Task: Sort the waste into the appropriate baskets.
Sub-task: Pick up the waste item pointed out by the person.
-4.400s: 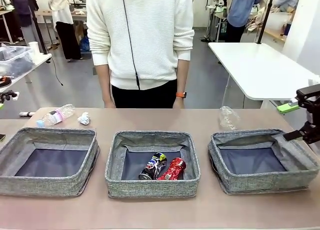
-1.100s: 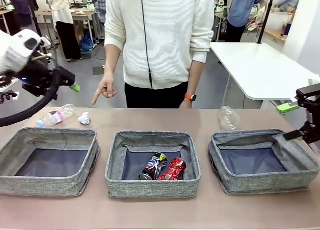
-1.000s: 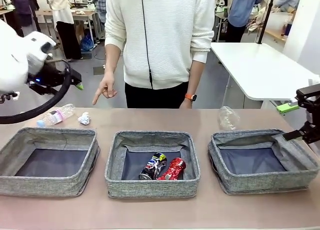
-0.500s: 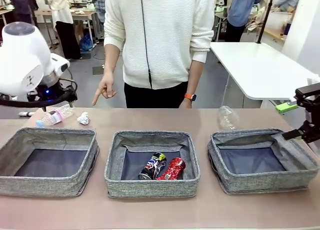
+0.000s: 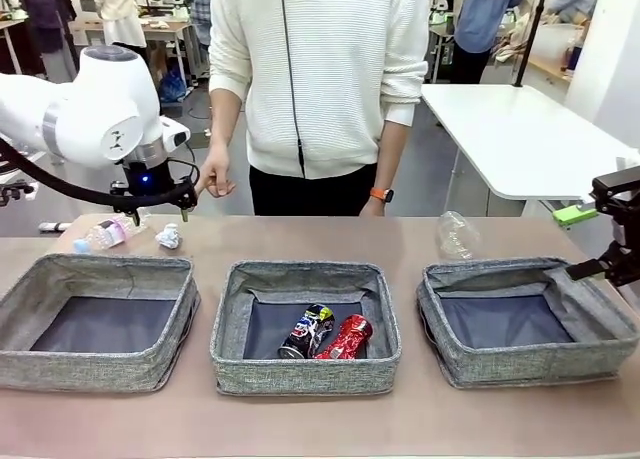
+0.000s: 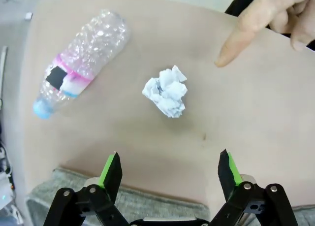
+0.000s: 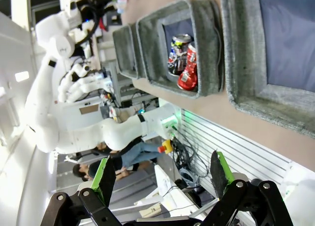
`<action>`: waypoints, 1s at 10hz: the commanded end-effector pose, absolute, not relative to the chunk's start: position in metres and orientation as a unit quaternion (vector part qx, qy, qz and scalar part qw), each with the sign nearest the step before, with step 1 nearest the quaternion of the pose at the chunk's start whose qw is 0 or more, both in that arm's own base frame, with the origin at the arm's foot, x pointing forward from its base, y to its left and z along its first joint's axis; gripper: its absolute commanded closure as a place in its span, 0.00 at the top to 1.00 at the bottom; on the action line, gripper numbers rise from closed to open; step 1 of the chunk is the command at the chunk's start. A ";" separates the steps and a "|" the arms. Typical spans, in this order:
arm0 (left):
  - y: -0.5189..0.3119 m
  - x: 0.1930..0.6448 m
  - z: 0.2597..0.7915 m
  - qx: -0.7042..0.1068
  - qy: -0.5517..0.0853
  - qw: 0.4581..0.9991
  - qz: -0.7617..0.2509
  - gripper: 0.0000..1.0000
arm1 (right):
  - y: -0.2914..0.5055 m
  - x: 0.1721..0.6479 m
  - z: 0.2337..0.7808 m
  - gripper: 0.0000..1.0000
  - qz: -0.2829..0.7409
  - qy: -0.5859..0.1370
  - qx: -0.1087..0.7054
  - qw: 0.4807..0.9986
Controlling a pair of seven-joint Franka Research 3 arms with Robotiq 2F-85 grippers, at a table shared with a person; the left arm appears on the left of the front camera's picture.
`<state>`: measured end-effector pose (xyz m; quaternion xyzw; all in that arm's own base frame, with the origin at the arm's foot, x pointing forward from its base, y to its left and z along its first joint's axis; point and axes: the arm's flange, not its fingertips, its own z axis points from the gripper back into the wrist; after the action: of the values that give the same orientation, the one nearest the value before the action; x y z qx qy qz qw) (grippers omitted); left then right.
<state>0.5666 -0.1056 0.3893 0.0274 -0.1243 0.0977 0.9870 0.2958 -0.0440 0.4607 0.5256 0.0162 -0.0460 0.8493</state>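
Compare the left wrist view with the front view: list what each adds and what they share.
Left wrist view: the left gripper, open, above a paper wad that the person's hand points at. Front view: three baskets, a dark can and a red can in the middle one, a clear bottle behind the right one. Shared: the wad, the pink-labelled bottle and the hand.

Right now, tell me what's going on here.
The left gripper hovers, jaws open, above the paper wad, which a person's hand points at. The dark can and red can lie in the middle basket; the pink-labelled bottle and a clear bottle lie on the table. The right gripper hangs open by the right basket.
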 end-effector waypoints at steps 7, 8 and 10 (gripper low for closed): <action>-0.097 0.621 0.329 -0.009 -0.100 0.993 0.063 1.00 | -0.043 0.299 0.463 1.00 -0.058 0.013 0.529 0.847; -0.096 0.624 0.325 -0.016 -0.109 0.991 0.070 1.00 | -0.043 0.299 0.463 1.00 -0.058 0.013 0.529 0.847; -0.094 0.627 0.321 -0.014 -0.116 0.990 0.083 1.00 | -0.043 0.299 0.463 1.00 -0.058 0.013 0.529 0.847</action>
<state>0.6251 -0.0942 0.3182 -0.0105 -0.1095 0.0808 0.9906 0.2959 -0.0440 0.4606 0.5256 0.0162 -0.0461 0.8493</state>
